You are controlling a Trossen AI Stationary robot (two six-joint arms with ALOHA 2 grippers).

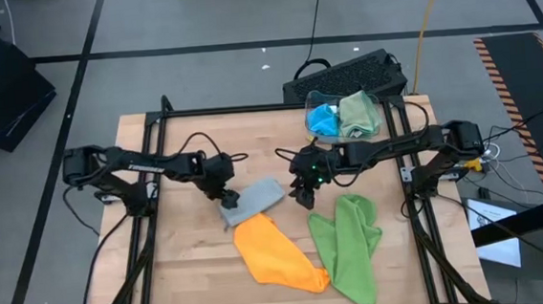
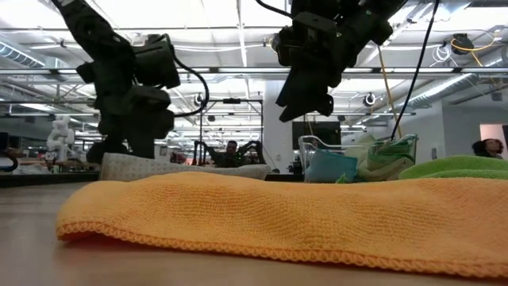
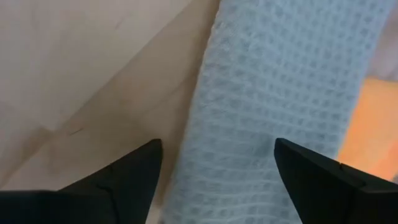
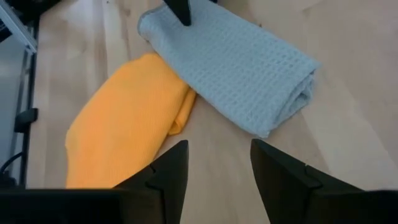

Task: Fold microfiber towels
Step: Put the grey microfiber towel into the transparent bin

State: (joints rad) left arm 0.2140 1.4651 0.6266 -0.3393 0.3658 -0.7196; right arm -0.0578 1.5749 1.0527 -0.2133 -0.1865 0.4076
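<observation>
A grey waffle-weave towel (image 1: 254,201), folded into a thick strip, lies flat at the table's middle. Its long edge is against an orange towel (image 1: 277,257) spread nearer the front. A lime green towel (image 1: 350,244) lies crumpled to the right of that. My left gripper (image 1: 225,195) is open and low over the grey towel's left end (image 3: 261,93), one finger over bare wood at the strip's edge, the other over the cloth. My right gripper (image 1: 303,196) hangs open above the bare wood by the grey towel's right end (image 4: 292,93), with nothing between its fingers. My left gripper comes at the grey towel's left end (image 4: 163,25) slanting down from the table's left, its open fingers (image 3: 140,168) lying across one edge of the strip. Whether a fingertip (image 4: 180,11) touches the cloth, I cannot tell. The towel lies flat on the table.
A clear bin (image 1: 343,116) at the back right holds a bright blue and a sage green towel. A black case (image 1: 348,75) lies behind it, off the table. Bare wood shows at the table's left and far side.
</observation>
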